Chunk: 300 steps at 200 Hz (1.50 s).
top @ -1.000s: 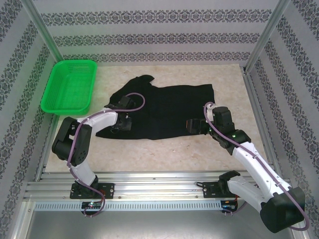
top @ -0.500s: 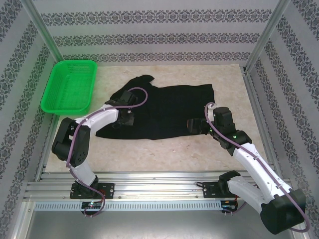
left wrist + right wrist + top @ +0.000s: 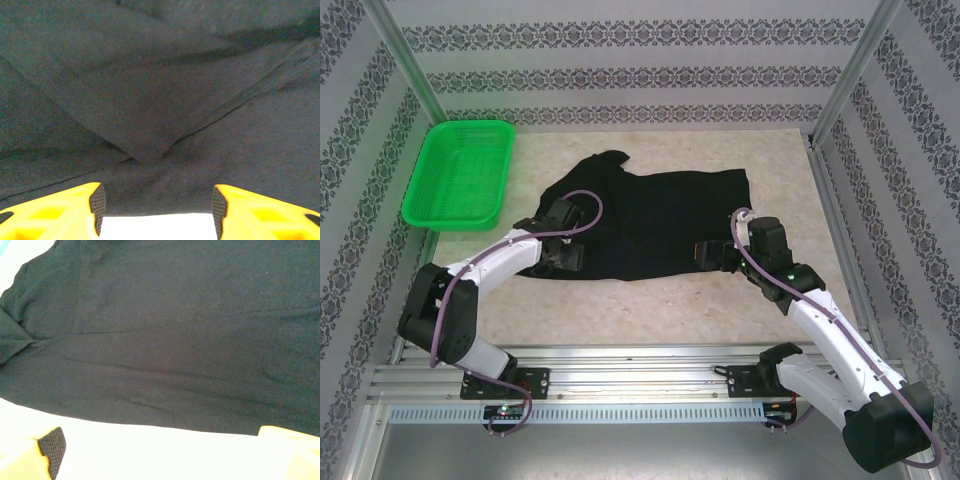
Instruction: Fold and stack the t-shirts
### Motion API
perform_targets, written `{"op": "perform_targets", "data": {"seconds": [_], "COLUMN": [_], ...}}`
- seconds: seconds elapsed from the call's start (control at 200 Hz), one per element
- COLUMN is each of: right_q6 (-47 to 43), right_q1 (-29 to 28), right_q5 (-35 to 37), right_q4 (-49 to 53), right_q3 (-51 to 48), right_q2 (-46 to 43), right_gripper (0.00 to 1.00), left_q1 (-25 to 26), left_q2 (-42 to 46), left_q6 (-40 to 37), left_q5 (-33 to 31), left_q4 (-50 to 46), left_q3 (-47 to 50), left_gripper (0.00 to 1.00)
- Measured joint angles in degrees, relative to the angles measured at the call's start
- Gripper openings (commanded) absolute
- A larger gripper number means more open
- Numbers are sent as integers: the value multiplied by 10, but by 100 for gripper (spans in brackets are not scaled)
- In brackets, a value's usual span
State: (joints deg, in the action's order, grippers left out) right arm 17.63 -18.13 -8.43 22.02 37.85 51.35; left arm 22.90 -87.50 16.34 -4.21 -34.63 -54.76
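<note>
One black t-shirt [image 3: 660, 215] lies spread on the table, a sleeve folded inward over its left part. My left gripper [image 3: 563, 254] hovers at the shirt's near-left hem. In the left wrist view its yellow fingers [image 3: 75, 210] stand apart over the hem of the t-shirt [image 3: 165, 100], with nothing between them; the left gripper [image 3: 156, 209] is open. My right gripper [image 3: 706, 254] sits at the near-right hem. The right gripper [image 3: 160, 455] is wide open just short of the edge of the t-shirt [image 3: 165, 335], above bare table.
A green mesh basket [image 3: 460, 172] stands at the back left of the table [image 3: 650, 310]. Metal frame posts [image 3: 405, 55] rise at the back corners, and patterned walls close in the sides. Bare tabletop runs between the shirt and the arm bases.
The left gripper has opened and let go of the fabric, pulling back toward the near hem while its elbow swung left and down. The right arm has barely moved.
</note>
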Motion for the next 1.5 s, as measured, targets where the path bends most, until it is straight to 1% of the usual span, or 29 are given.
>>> {"op": "perform_targets", "data": {"seconds": [0.11,0.295,0.5,0.6,0.734,0.864,1.049,1.239,1.314,1.499], "right_q6": [0,0,0,0,0,0,0,0,0,0], "right_q1": [0,0,0,0,0,0,0,4,7,8], "right_q5": [0,0,0,0,0,0,0,0,0,0], "right_q4": [0,0,0,0,0,1,1,0,1,0], "right_q3": [0,0,0,0,-3,-6,-6,-6,-6,-6], "right_q2": [0,-3,-12,-12,-12,-12,-17,-19,-19,-19], "right_gripper": [98,98,98,98,98,98,98,98,98,98], "left_q1": [4,30,33,33,33,33,33,33,33,33], "left_q2": [-28,-83,-92,-95,-105,-125,-134,-130,-125,-124], "left_q6": [-9,-23,-29,-33,-42,-46,-47,-47,-46,-46], "left_q5": [-17,-48,-82,-97,-115,-120,-119,-111,-109,-108], "left_q4": [-3,-14,-15,-16,-16,-16,-16,-17,-17,-19], "left_q3": [0,-28,-35,-43,-56,-68,-69,-67,-61,-57], "left_gripper": [56,55,54,48,43,40,42,41,39,27]}}
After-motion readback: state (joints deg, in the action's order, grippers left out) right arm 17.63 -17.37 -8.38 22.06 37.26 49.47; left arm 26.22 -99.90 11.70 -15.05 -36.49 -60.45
